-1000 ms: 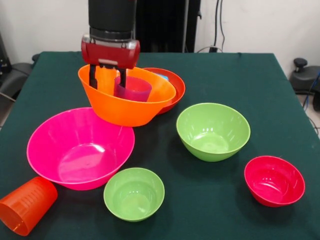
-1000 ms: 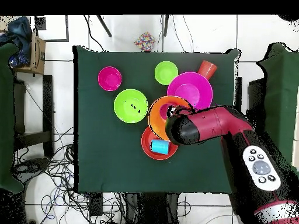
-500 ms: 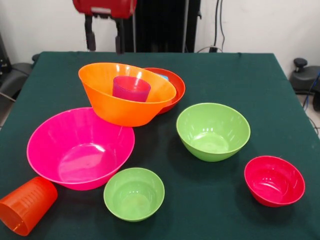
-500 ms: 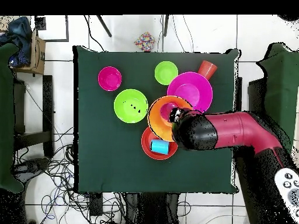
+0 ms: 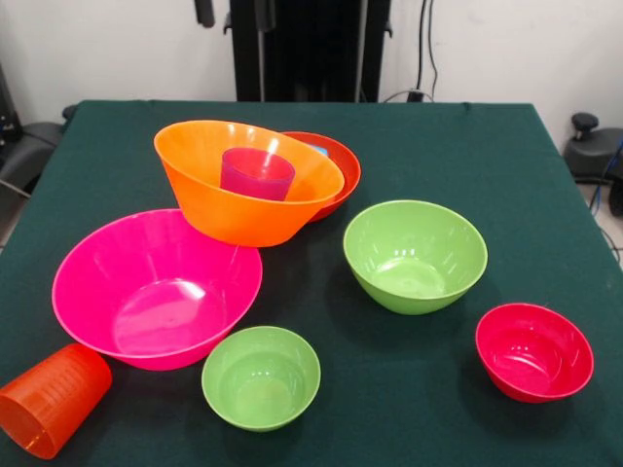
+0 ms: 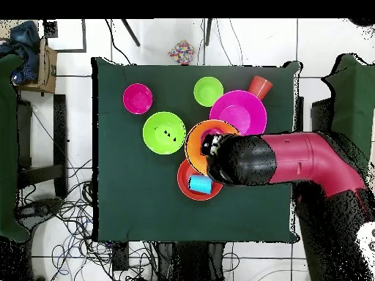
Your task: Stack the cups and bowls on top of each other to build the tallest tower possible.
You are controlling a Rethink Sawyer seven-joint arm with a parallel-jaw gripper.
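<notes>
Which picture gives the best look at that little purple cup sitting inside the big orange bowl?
The front view: the purple cup stands upright in the large orange bowl, nothing in front of it. In the overhead view the robot arm covers most of that bowl, so the cup barely shows.

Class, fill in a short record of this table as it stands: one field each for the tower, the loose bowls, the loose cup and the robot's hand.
tower: large orange bowl tilted on the shallow red-orange bowl, purple cup inside the orange one, blue cup in the red-orange one
loose bowls: large pink bowl, medium green bowl, small green bowl, small crimson bowl
loose cup: orange cup on its side
hand: only tips at top edge, empty
</notes>
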